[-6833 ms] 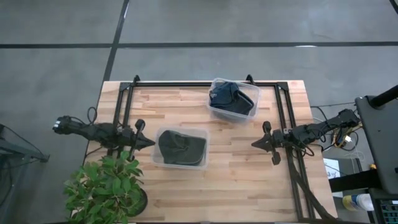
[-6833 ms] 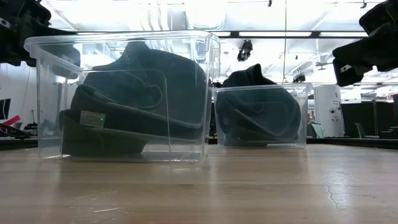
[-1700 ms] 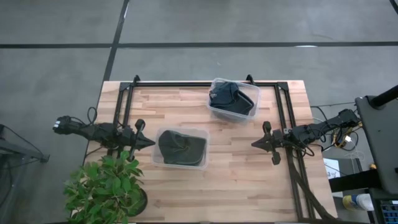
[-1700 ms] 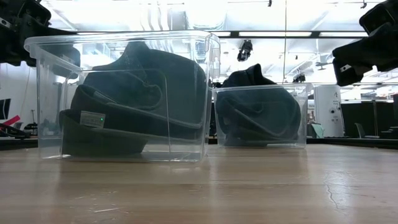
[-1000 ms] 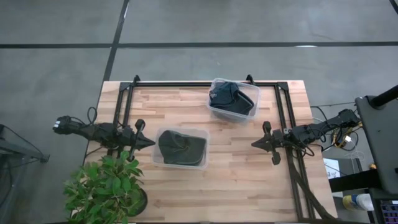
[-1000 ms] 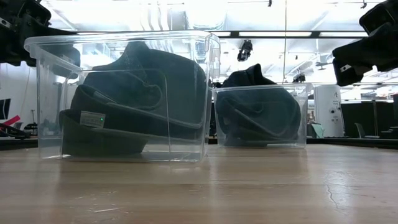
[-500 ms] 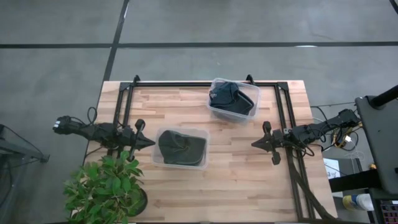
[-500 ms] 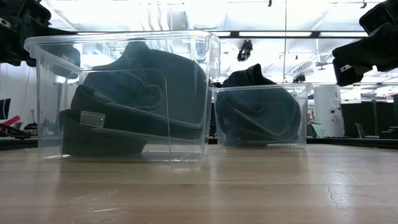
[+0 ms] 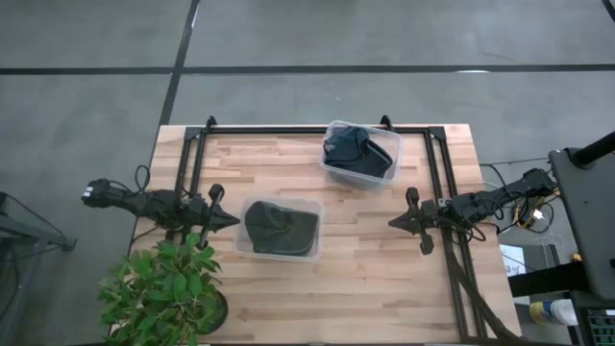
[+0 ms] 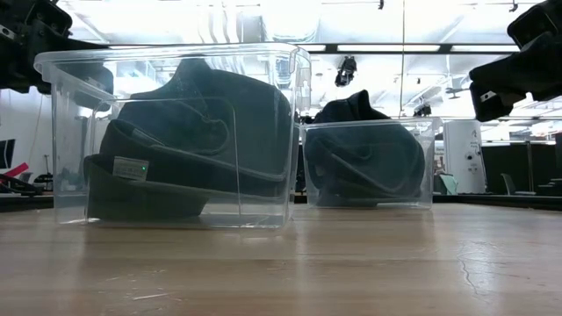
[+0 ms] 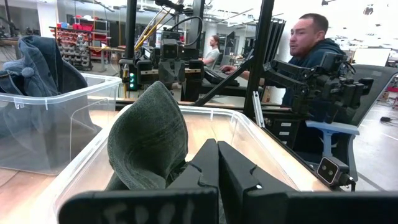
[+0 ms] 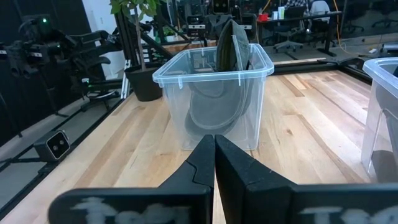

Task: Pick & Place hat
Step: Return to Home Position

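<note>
— Where are the caps?

— The gray cap (image 9: 279, 229) lies in the near bin (image 10: 75, 114), about mid-table. The blue caps (image 9: 357, 152) sit heaped in the far bin (image 10: 423, 145), close to the table's (image 9: 365, 284) back edge and right of centre. I cannot tell how many caps make up that blue heap. Its top pokes up above the rim.

— Are the two bins touching?

— No, they stand apart, with bare wood between them. The far one is turned a little askew.

— And the left gripper (image 9: 233, 220)?

— It hangs just beside the left wall of the near bin, pointing at it. Whether it touches the plastic I cannot tell. Its two fingers are pressed together with nothing between them. The left wrist view looks straight past them at the gray cap standing on edge in the bin.

— The right gripper (image 9: 392, 222)?

— It is over the table's right half, well apart from both bins. It points toward the near one, which is centred in the right wrist view. Its fingers are also pressed together and hold nothing.

— Anything else around?

— A potted plant (image 9: 163, 288) stands at the front left corner, by the left arm. A person (image 11: 328, 50) sits beyond the table in the left wrist view.
</note>
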Controlling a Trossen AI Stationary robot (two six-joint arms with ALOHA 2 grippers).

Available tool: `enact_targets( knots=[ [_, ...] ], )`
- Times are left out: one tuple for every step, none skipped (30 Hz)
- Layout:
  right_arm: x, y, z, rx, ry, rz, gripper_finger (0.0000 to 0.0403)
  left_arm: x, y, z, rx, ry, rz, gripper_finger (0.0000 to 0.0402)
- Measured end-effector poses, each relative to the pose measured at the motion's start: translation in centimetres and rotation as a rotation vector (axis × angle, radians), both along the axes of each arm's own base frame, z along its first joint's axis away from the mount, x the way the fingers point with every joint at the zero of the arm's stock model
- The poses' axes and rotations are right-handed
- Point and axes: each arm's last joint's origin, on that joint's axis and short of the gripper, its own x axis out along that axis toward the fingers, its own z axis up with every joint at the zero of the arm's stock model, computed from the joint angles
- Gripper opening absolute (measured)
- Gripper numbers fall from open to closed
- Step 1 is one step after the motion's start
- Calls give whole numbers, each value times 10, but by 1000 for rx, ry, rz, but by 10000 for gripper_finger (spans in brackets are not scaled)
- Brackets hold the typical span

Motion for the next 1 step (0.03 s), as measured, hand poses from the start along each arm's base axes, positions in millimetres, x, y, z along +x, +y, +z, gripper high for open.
enact_targets(
  knots=[
    [0, 0, 0, 0, 0, 0, 9, 0, 0, 0, 0, 0, 0, 0]
  ],
)
